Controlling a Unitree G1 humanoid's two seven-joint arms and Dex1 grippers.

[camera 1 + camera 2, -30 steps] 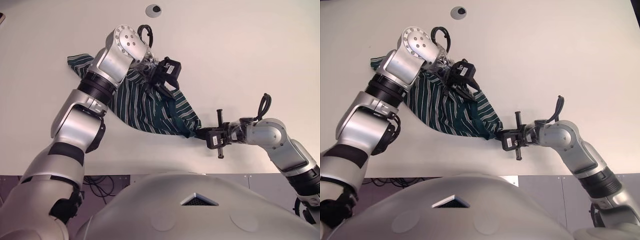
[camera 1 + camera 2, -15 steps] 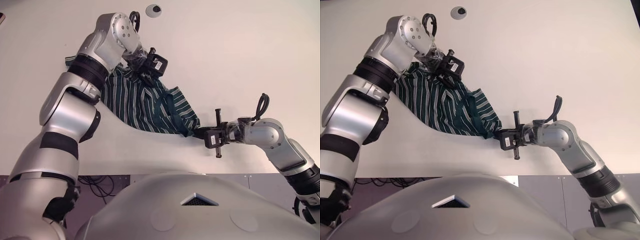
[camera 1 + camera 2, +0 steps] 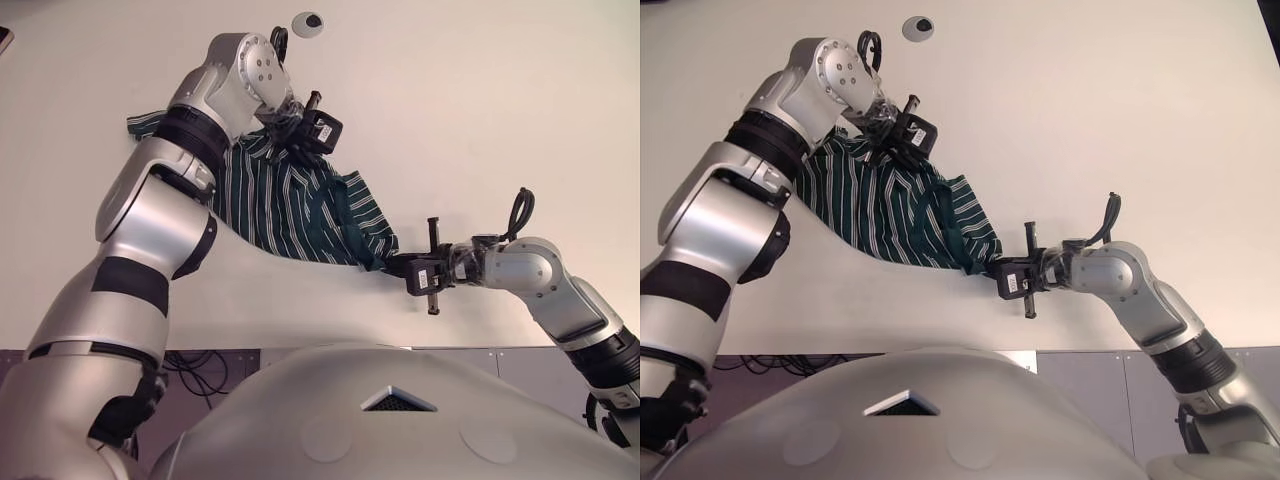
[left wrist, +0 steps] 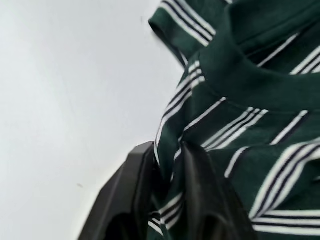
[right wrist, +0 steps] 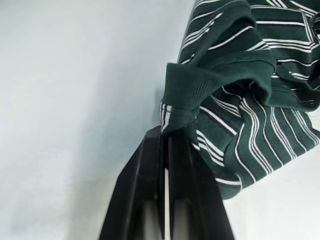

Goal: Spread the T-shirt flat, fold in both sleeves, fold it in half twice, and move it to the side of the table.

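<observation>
- T-shirt [image 3: 300, 205]: dark green with white stripes. It is bunched and creased, not flat, and lies on the left half of the white tabletop [image 3: 480, 100].
- The T-shirt runs on a diagonal between the two claws. Its far end is at the left claw, and its near, narrow end is at the right claw.
- One part of the cloth extends out past the left arm and rests on the tabletop.
- Left claw [image 3: 285, 140]: located at the far, upper edge of the T-shirt, over the cloth.
- In the left wrist view, the left claw [image 4: 167, 175] is closed down to a narrow gap, with a fold of striped cloth pinched between its two black fingers [image 4: 132, 200]. The ribbed neckband [image 4: 250, 75] lies just beyond the fingertips.
- Right claw [image 3: 390, 266]: located low over the tabletop, near the front edge, at the near tip of the T-shirt. The arm extends in from the right.
- In the right wrist view, the right claw [image 5: 165, 145] is pressed almost fully together. A small pinch of cloth is gripped at the fingertips [image 5: 145, 165]. A ribbed green band [image 5: 192, 85] is bunched just beyond the grip.
- The rest of the T-shirt fans out from the right claw toward the left claw.
- A small round disc [image 3: 308, 22] with a dark centre sits on the tabletop beyond the left arm, apart from the T-shirt.
</observation>
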